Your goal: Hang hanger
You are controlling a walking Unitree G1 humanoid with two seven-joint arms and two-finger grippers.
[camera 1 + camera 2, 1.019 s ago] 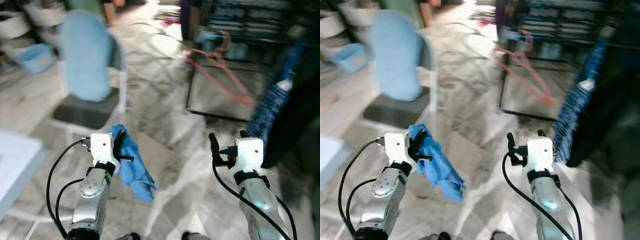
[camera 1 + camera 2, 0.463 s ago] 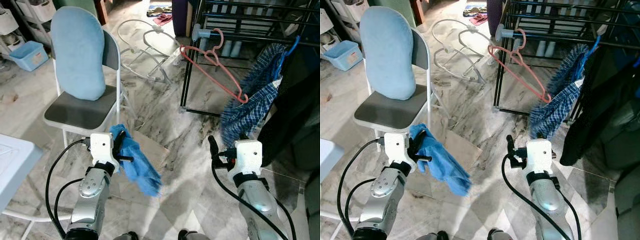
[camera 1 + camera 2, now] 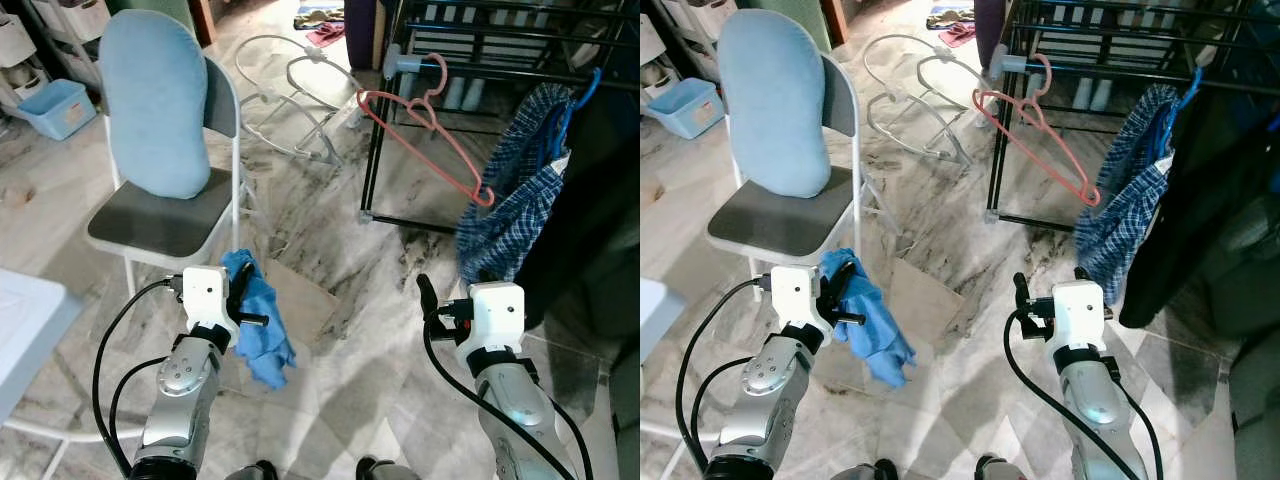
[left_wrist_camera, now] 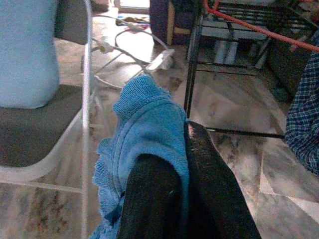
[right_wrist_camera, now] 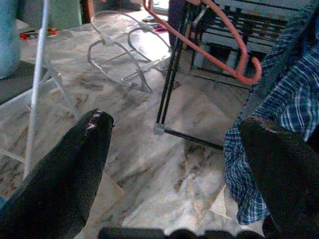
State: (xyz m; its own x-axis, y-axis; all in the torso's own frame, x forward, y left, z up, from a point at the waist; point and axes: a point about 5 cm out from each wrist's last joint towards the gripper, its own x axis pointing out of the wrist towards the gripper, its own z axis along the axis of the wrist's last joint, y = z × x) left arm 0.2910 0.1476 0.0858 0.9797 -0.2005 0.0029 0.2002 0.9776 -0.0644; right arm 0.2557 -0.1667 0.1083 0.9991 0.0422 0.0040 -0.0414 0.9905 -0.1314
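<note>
- Hanger (image 3: 430,125): thin salmon-pink plastic, triangular, hooked over the end of a black metal drying rack (image 3: 470,40) ahead and to the right; it hangs tilted, lower corner near a blue plaid shirt (image 3: 515,200).
- Plaid shirt droops from a blue hanger (image 3: 578,100) on the same rack, beside a dark garment (image 3: 590,210).
- Left gripper (image 3: 238,300): fingers (image 4: 154,199) clamped tight on a blue knitted cloth (image 3: 258,325), which dangles limp above the floor.
- Right gripper (image 3: 455,300): fingers (image 5: 65,184) spread wide, holding nothing, low in front of the rack.
- Folding chair (image 3: 165,215), white tube frame, grey seat, pale blue cushion (image 3: 155,105) against the back.
- Marbled stone floor (image 3: 340,370); white wire frame (image 3: 290,85) lying beyond the chair; light blue bin (image 3: 55,105) far left.
</note>
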